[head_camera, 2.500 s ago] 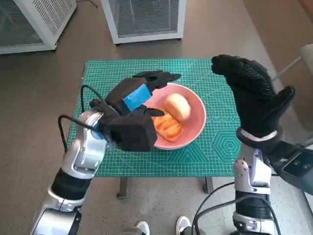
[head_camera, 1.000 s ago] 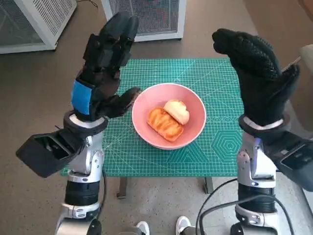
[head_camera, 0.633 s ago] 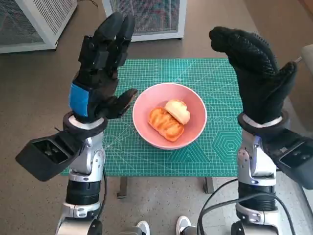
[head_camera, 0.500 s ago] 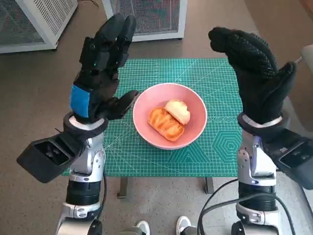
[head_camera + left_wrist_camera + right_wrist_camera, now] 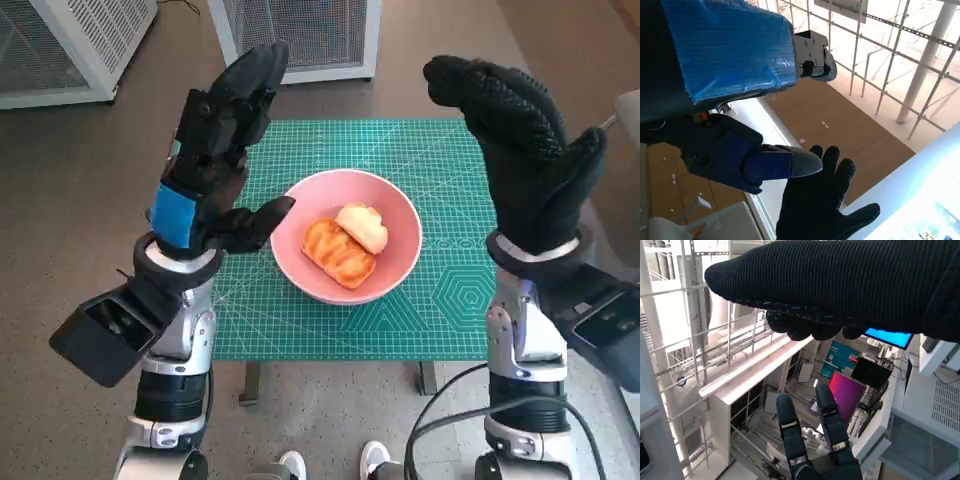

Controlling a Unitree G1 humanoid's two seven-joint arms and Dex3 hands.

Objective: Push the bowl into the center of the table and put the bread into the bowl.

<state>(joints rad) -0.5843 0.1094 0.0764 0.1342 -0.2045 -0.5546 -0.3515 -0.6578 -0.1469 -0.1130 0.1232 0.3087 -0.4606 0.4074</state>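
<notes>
Since a moment ago our left hand (image 5: 215, 150) has tilted slightly toward the bowl (image 5: 346, 236), fingers apart and holding nothing. Our right hand (image 5: 525, 150) is raised, spread and empty. Between and below both hands, the bread (image 5: 345, 242) lies in the bowl.

Black left robot hand (image 5: 215, 150) with blue tape; knitted-glove right robot hand (image 5: 520, 150); pale forearms, seemingly black cables.

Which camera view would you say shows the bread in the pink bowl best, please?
The head view: the bread lies in plain sight inside the pink bowl, seen from above. Neither wrist view shows it; both point upward at the building and catch the two hands.
</notes>
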